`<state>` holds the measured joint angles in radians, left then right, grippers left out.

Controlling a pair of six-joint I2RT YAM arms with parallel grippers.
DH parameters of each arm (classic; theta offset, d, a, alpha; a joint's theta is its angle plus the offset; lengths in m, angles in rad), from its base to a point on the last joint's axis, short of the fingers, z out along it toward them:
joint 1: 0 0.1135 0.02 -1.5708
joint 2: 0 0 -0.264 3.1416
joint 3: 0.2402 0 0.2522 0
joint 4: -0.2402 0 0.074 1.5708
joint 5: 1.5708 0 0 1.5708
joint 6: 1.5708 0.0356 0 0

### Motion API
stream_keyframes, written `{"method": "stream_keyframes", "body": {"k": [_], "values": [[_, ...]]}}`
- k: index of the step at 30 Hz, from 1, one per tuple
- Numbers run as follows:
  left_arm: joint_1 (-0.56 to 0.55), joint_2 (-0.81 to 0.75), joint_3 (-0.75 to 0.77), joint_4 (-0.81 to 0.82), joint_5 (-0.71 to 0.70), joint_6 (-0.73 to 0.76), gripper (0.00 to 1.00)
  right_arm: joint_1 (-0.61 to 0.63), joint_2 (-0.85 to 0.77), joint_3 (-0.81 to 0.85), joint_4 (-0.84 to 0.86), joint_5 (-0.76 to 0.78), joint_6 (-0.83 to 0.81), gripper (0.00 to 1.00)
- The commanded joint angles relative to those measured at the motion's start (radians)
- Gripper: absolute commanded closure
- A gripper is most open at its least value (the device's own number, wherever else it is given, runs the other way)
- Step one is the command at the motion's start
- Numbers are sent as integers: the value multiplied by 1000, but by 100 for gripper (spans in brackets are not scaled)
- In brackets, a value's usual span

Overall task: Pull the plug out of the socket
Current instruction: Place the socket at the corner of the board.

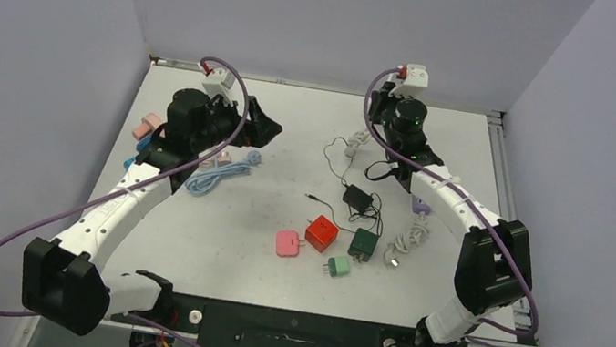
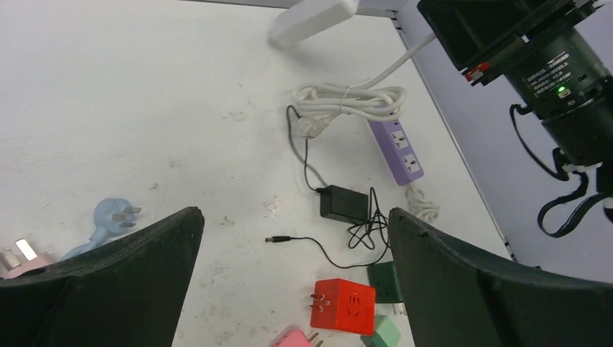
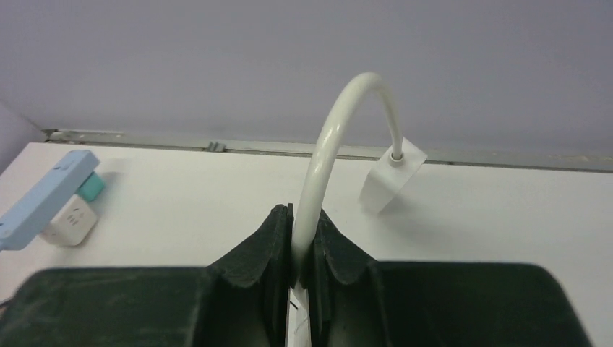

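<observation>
White table, grey walls. White cable is pinched between the closed fingers of the right gripper; its white power strip is arched out near the back wall. Purple power strip is seen lying apart at the right. Left gripper is spread wide, nothing held.

A red cube-shaped plastic adapter sits mid-way across the white tabletop, with a flat pink adapter just to its left. To its right is a dark green adapter, and a pale green one lies nearer. Farther back is a black power brick trailing a thin black lead. Well to the left lies a coiled light-blue cable.
</observation>
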<state>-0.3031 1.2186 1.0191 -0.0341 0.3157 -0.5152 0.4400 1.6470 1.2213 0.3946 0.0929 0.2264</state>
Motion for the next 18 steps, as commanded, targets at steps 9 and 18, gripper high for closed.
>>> {"method": "stream_keyframes", "body": {"k": [9, 18], "values": [[19, -15, 50, -84, -62, 100, 4, -258, -103, -191, -66, 104, 68, 95], [-1, 46, 67, -97, 3, 84, 4, -297, -238, -409, -200, 255, 188, 51]]}}
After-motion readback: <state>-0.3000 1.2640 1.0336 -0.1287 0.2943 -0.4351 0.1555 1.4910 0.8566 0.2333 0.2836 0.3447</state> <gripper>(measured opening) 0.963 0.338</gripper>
